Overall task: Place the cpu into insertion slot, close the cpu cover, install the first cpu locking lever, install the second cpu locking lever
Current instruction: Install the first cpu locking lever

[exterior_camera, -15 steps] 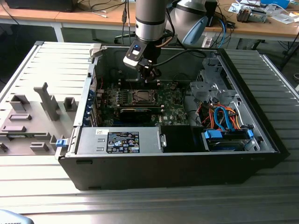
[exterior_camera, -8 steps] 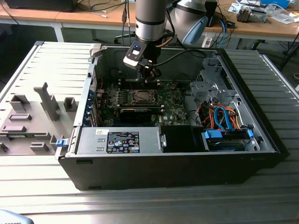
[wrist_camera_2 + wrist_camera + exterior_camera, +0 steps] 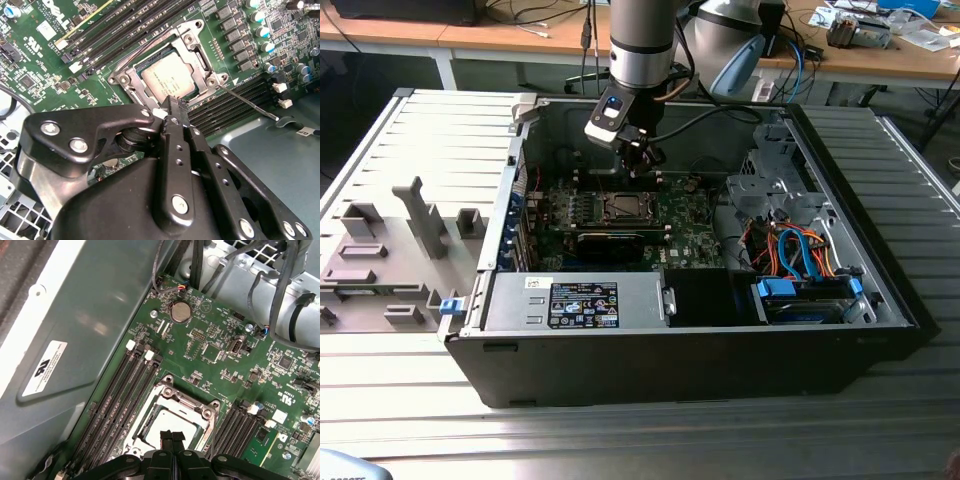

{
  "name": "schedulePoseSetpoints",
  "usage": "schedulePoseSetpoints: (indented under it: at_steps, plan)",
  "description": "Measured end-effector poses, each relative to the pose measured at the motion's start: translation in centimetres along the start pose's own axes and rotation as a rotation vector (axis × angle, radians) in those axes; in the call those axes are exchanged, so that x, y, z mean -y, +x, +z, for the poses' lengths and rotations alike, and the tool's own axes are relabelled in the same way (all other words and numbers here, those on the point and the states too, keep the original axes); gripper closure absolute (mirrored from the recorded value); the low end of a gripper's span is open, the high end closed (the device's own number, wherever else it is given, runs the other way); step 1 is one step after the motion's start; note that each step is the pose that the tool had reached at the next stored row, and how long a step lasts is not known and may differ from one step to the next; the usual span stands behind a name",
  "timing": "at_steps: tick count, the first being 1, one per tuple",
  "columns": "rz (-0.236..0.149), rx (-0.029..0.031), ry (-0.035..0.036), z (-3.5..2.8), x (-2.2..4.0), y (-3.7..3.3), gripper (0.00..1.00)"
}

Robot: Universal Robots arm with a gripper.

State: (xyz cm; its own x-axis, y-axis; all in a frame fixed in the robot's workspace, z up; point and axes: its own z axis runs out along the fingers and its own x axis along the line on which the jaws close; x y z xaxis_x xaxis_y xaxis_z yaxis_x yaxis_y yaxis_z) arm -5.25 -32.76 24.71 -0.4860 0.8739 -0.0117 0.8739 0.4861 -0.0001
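Neighbours: the insertion slot [image 3: 623,207] sat mid-board inside the open computer case [image 3: 700,370], which lay on the slatted table [image 3: 880,420]. Long black memory slots [image 3: 125,25] ran down both sides of it, with a row of little capacitors [image 3: 260,30] off one corner.
More stuff nearby: in the exterior view a long black card [image 3: 610,243] lay just in front of the socket, then the power supply [image 3: 582,300]. A mess of blue and orange cables [image 3: 800,255] sat toward the exterior view's right.
In the way: a thin metal lever [image 3: 247,101] stuck out sideways from the socket corner, across the memory slots. It wasn't tucked in.
Edges/room: the grey case wall [image 3: 90,315] ran close along one bank of memory slots. A coin battery [image 3: 180,311] and dangling black cables sat past the socket's far end. Straight above the socket it was open.
The cpu [image 3: 167,80]: pale silver square, flat in the socket, and pretty tiny next to the gripper.
The cpu cover [image 3: 200,57]: grey metal frame lying down around the chip, whose face showed through the window.
Gripper [image 3: 170,104]: fingers pressed together with nothing between them. The tip was right at the socket's near edge, but I couldn't tell if it touched.
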Motion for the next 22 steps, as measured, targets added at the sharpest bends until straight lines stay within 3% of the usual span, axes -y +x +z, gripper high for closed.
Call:
schedulePoseSetpoints:
  at_steps: [22]
  plan:
    - [-0.028, 0.0000, -0.0003, 0.00, 0.00, 0.00, 0.89]
